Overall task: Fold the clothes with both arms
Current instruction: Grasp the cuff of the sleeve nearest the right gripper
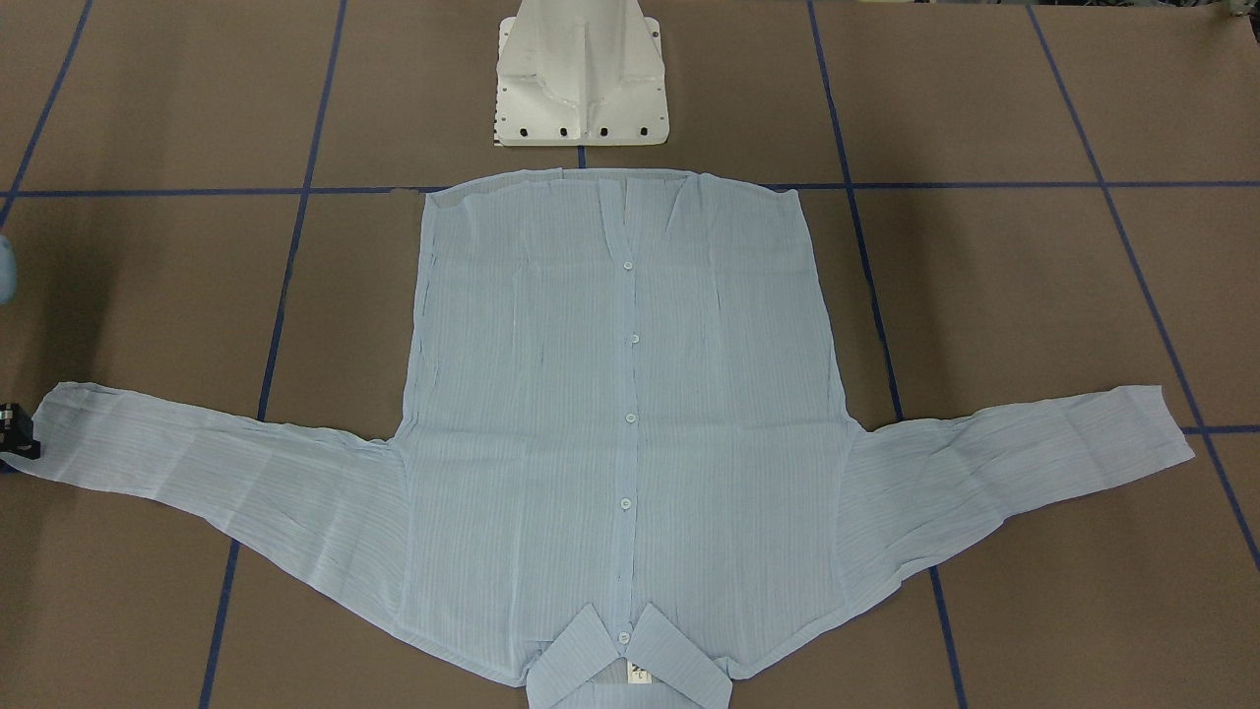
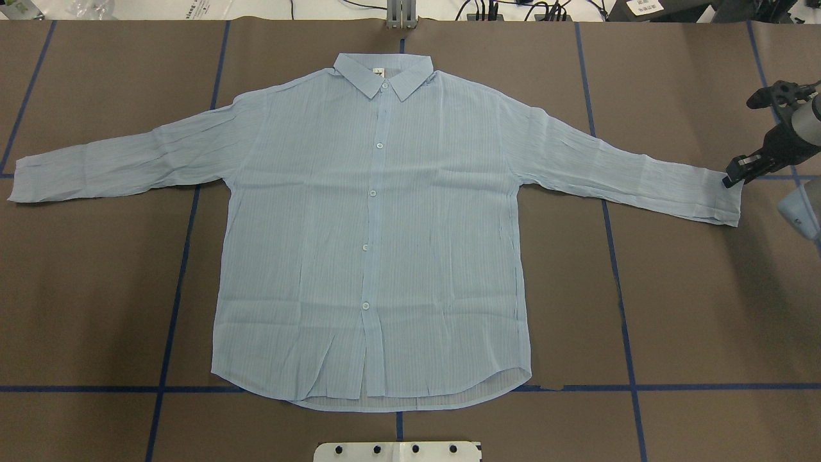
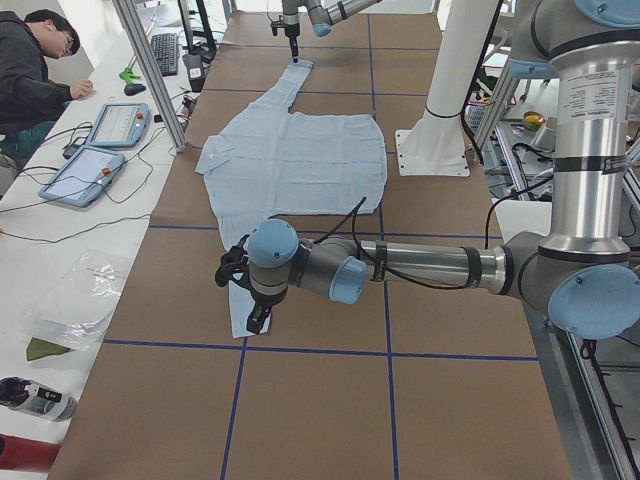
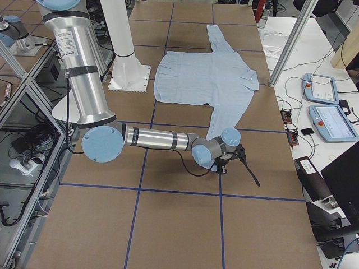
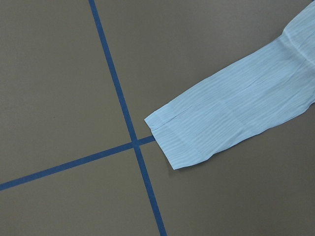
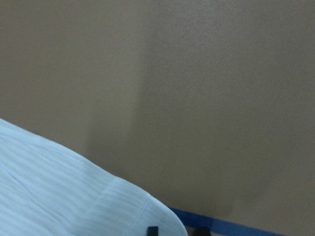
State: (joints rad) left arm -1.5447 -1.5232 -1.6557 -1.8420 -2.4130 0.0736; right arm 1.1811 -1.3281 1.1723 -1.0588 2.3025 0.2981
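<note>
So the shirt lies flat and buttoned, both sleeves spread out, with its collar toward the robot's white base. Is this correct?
Not quite. The collar points away from the white base; it is the hem that lies toward it, as the overhead exterior view shows. The shirt does lie flat and buttoned, both sleeves spread out.

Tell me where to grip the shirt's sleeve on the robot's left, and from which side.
Grip the cuff at its outer end, coming in low from the outer side, away from the shirt body. The sleeve lies flat and stretched out, so likely only that free edge lets a finger slip under.
</note>
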